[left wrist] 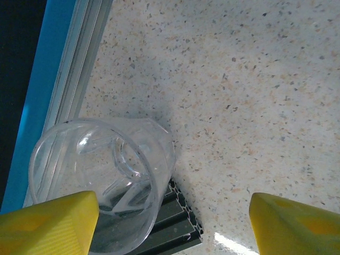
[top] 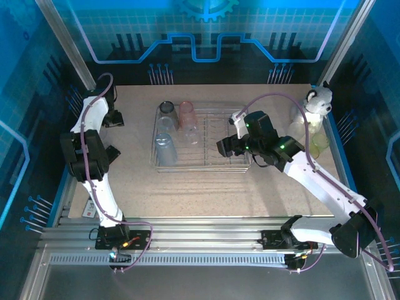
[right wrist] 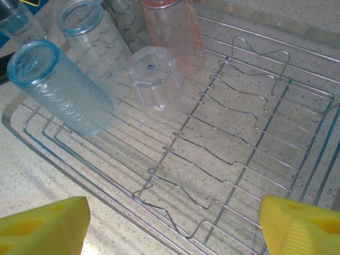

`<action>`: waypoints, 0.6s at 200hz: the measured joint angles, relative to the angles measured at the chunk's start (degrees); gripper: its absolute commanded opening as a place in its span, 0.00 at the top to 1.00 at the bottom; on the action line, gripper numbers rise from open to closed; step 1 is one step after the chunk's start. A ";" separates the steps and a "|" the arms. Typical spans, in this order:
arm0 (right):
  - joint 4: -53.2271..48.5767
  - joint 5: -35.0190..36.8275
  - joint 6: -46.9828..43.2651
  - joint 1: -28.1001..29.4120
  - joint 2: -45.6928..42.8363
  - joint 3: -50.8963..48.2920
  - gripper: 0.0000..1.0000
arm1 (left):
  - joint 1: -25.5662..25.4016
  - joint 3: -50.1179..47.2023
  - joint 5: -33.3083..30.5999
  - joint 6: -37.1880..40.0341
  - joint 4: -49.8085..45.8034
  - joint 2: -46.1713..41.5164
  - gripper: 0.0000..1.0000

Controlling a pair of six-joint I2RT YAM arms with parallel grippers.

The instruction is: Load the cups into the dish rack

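Wide-open left pincer (left wrist: 172,223) over clear plastic tumbler (left wrist: 101,170) standing upright at speckled surface (left wrist: 255,79) edge. Wide-open, empty right pincer (right wrist: 172,223) above silver wire dish rack (right wrist: 239,159) containing pale blue tumbler (right wrist: 58,87), pink tumbler (right wrist: 172,37), clear faceted tumbler (right wrist: 154,82).

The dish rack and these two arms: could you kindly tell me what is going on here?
Two robot arms are loading cups into the dish rack. A blue cup, a pink cup and a clear faceted cup already sit in it. The right gripper hangs open and empty over the rack's dividers. The left gripper, open, is poised at a clear cup by the left edge of the table, not yet gripping it.
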 measured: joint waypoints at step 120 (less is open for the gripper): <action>-2.05 -0.26 0.07 0.00 0.39 0.55 0.18 | 1.70 0.70 -0.87 -4.00 -0.70 4.57 0.80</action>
